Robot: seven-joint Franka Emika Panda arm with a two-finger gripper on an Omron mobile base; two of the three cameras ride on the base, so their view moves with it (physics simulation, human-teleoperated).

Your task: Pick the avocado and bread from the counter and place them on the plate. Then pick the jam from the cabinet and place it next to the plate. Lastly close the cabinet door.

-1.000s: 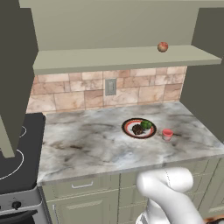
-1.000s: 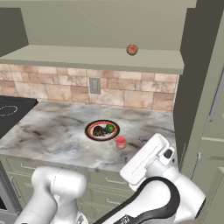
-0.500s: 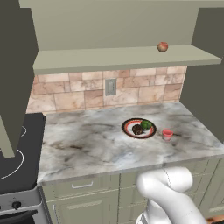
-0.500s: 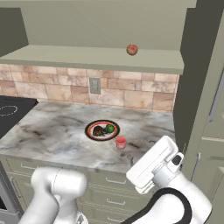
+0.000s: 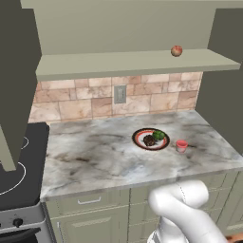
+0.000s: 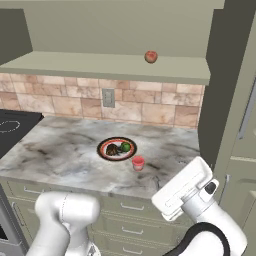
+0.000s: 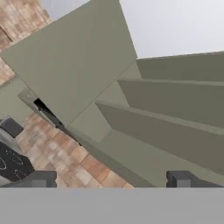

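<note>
The avocado point(image 5: 159, 135) and bread point(image 5: 150, 140) lay on the plate point(image 5: 140, 135), with the jam point(image 5: 181, 145) just right of it on the counter point(image 5: 95, 156). Only the cabinet door point(image 6: 235, 95) seemed left, so the pincer point(image 7: 109, 178) stood apart and empty, facing the cabinet point(image 7: 175, 118).

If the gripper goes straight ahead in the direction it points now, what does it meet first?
Probably the cabinet door. In the hand view the open gripper looks up along that flat beige-olive panel and its recessed edges; depth is unclear, so contact is only a guess.

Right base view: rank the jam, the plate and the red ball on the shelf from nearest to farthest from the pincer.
1. Jam: on the counter, just up-left of the pincer.
2. Plate: left of the jam, farther back.
3. Red ball: high on the cabinet shelf, well above.
</note>
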